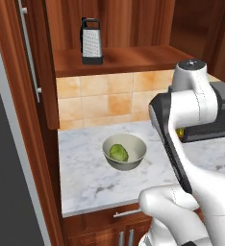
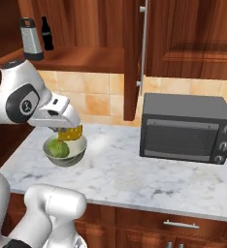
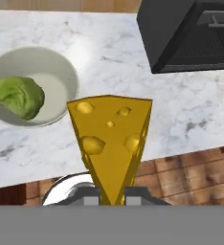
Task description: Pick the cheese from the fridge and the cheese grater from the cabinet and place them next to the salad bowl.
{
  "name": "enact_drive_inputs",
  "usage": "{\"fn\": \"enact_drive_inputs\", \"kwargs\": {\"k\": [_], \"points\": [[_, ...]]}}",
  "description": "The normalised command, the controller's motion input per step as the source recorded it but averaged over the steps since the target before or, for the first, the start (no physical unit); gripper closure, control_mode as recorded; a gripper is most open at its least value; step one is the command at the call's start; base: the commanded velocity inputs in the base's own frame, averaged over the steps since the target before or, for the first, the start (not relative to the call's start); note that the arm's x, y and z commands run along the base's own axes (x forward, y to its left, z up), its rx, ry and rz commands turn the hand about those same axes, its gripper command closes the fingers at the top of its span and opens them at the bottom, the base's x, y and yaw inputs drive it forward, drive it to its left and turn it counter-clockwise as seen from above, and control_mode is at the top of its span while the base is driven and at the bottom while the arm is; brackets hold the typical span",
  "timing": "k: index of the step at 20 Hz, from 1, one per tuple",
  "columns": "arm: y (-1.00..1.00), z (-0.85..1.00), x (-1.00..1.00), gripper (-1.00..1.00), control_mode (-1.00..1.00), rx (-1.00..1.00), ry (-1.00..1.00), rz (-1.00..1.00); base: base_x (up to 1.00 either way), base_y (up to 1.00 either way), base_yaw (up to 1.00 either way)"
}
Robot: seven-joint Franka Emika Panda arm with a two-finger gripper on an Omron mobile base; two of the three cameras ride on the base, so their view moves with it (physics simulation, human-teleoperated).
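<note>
Hand view: salad bowl [image 3: 61, 72] with green leafy salad [image 3: 18, 97].

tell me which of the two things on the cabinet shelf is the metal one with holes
The grater, the silvery perforated box with a black handle at the shelf's left in the right base view. The cola bottle beside it is slim, dark and smooth.

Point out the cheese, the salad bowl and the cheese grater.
cheese [image 3: 111, 139]: hand view, middle of its holed front face.
salad bowl [image 1: 136, 153]: left base view, inner right wall.
cheese grater [image 1: 91, 44]: left base view, perforated metal face.
</note>
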Motion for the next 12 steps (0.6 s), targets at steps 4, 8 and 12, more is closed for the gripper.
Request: {"fn": "enact_drive_inputs", "kwargs": {"k": [4,8,12], "points": [[-0.24,-0.77,0.22,1.00,-1.00,0.00,0.01,-0.03,0.00,0.00,0.00],[-0.36,-1.00,0.00,1.00,-1.00,0.10,-0.24,0.00,0.00,0.00,0.00],[-0.24,-0.94,0.00,1.00,-1.00,0.15,-0.17,0.12,0.00,0.00,0.00]]}}
